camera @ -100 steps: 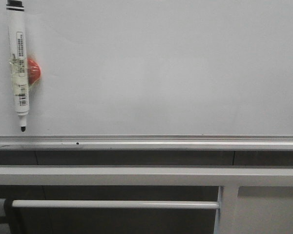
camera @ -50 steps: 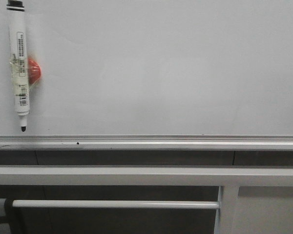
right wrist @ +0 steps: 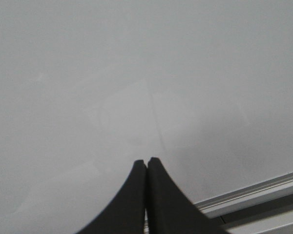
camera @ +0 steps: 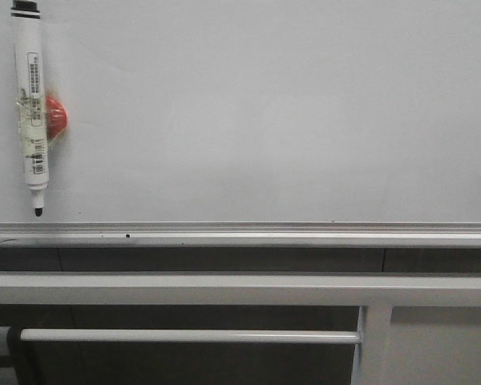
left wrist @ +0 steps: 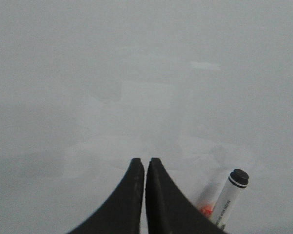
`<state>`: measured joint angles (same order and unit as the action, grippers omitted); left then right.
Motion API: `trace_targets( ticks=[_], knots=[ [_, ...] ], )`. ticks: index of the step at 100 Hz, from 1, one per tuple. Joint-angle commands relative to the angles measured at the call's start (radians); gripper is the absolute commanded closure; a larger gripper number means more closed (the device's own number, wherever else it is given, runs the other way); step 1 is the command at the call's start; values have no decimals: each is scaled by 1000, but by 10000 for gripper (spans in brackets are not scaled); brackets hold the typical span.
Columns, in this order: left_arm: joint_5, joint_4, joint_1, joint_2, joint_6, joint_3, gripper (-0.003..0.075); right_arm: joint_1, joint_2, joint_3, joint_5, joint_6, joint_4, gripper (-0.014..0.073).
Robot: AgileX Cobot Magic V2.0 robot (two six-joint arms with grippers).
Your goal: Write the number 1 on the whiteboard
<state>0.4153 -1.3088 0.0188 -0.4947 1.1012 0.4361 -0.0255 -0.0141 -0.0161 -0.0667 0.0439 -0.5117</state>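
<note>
An office or classroom sort of place, perhaps a lab; a plain whiteboard (camera: 289, 112) fills the wall, with a metal ledge (camera: 305, 235) along its lower edge; a marker (camera: 30, 108) hangs at its left, tip down; grey-white frame bars (camera: 224, 289) run below.

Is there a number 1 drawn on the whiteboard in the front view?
No, the whiteboard is blank; only a marker hangs at its left.

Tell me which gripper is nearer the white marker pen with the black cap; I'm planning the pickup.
Left. The left gripper has the white marker pen close beside it; the right gripper sees only whiteboard and rail.
</note>
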Motion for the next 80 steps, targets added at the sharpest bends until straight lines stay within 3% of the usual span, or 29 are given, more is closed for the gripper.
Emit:
trace_targets(
  ticks=[1, 52, 59, 70, 80],
  knots=[
    [-27, -44, -6, -10, 7, 27, 741, -4, -9, -21, 58, 3, -5, 657],
    [4, -60, -6, 7, 36, -12, 741, -4, -9, -21, 54, 3, -5, 657],
    [11, 61, -6, 29, -77, -38, 741, -4, -9, -21, 54, 3, -5, 657],
    [-48, 314, -30, 91, -428, -80, 741, -4, -9, -21, 54, 3, -5, 657],
    [-119, 469, -72, 174, -585, -110, 741, -4, -9, -21, 54, 3, -5, 657]
  ],
)
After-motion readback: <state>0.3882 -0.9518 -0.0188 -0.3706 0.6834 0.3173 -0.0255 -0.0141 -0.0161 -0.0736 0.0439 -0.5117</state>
